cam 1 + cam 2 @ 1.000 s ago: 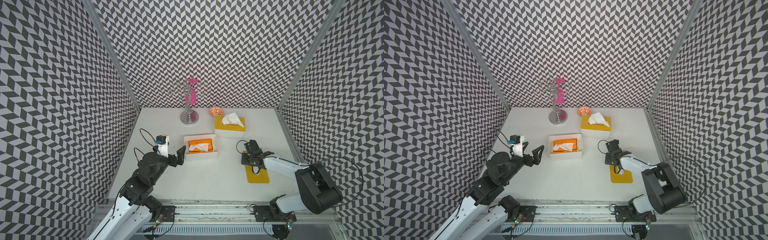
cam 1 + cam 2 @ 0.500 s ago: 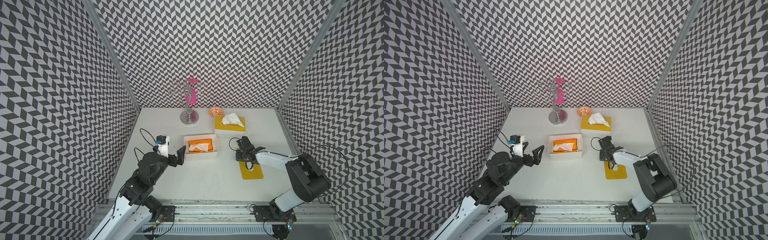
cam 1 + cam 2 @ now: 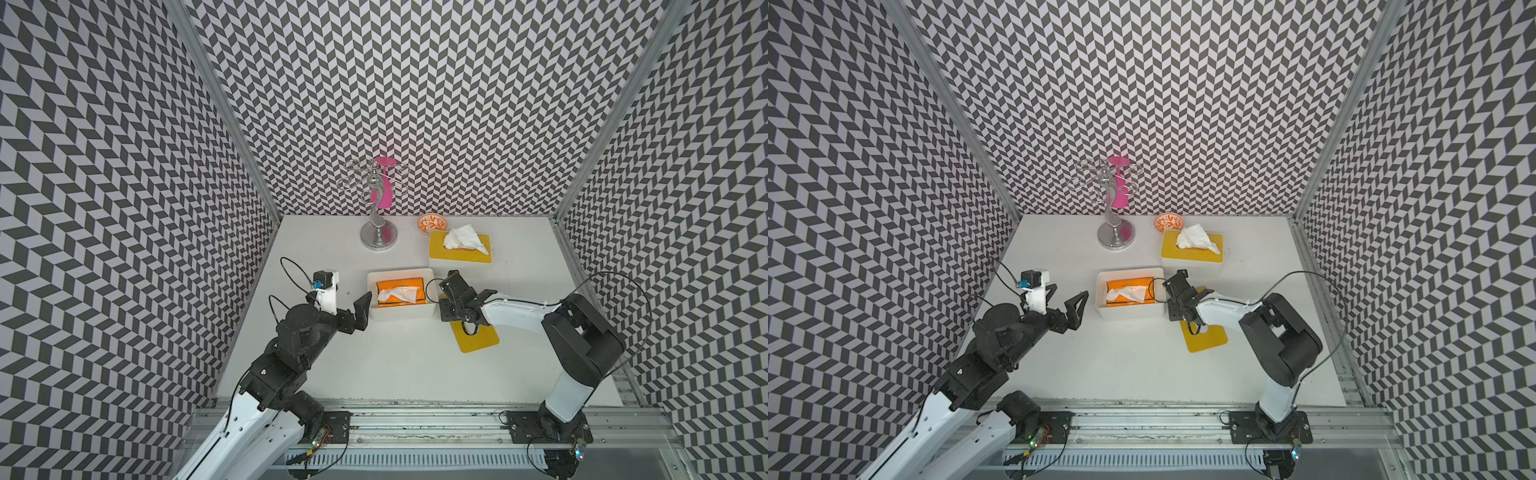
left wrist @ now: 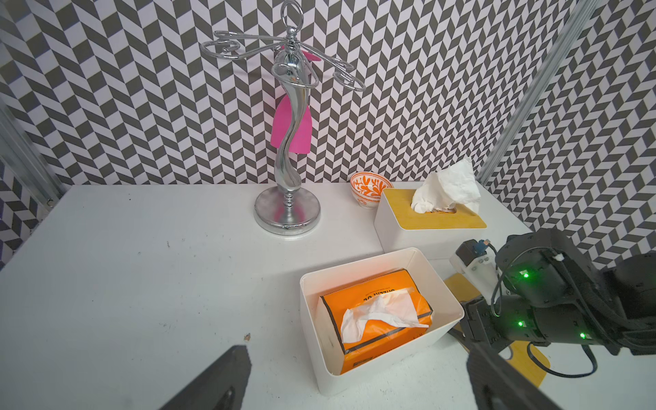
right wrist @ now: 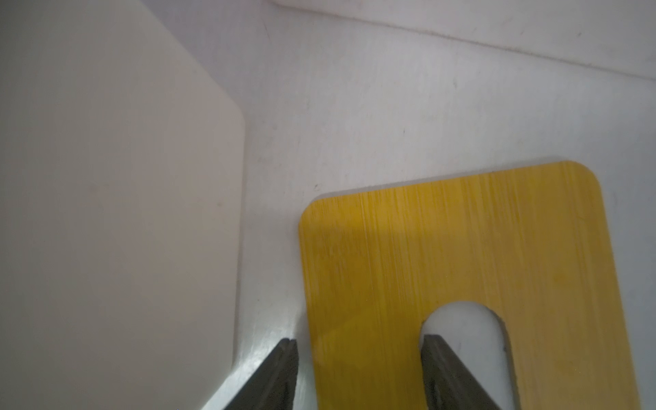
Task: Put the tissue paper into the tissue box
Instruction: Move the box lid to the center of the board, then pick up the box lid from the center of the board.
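Black-and-white chevron walls (image 3: pixel 415 104) close three sides of a white desk (image 3: pixel 374 365). Near the middle of the desk stands an open white plastic tissue box (image 3: pixel 402 315). Inside it lies an orange soft pack of tissue paper (image 3: pixel 388 286), with one white sheet (image 3: pixel 398 294) pulled out of its top.

Just beside the box, on its right side, a flat yellow wooden lid (image 3: pixel 478 338) with an oval slot lies on the desk. The right fingers (image 5: pixel 273 383) are low over the end of this lid that is nearest the box. In the right wrist view one finger is on the desk just outside the lid's edge and the other is in the slot. They stand apart with the strip of wood between them, and a small gap shows at the outer one.

The left fingers (image 3: pixel 1077 307) are spread wide and hold nothing, just beside the left end of the box.

At the back wall stand three things:
- a silver metal stand with curled hooks (image 3: pixel 378 237)
- a small orange-and-white patterned bowl (image 3: pixel 432 223)
- a second white box with a yellow lid (image 3: pixel 460 257), closed, with white tissue coming out of its slot
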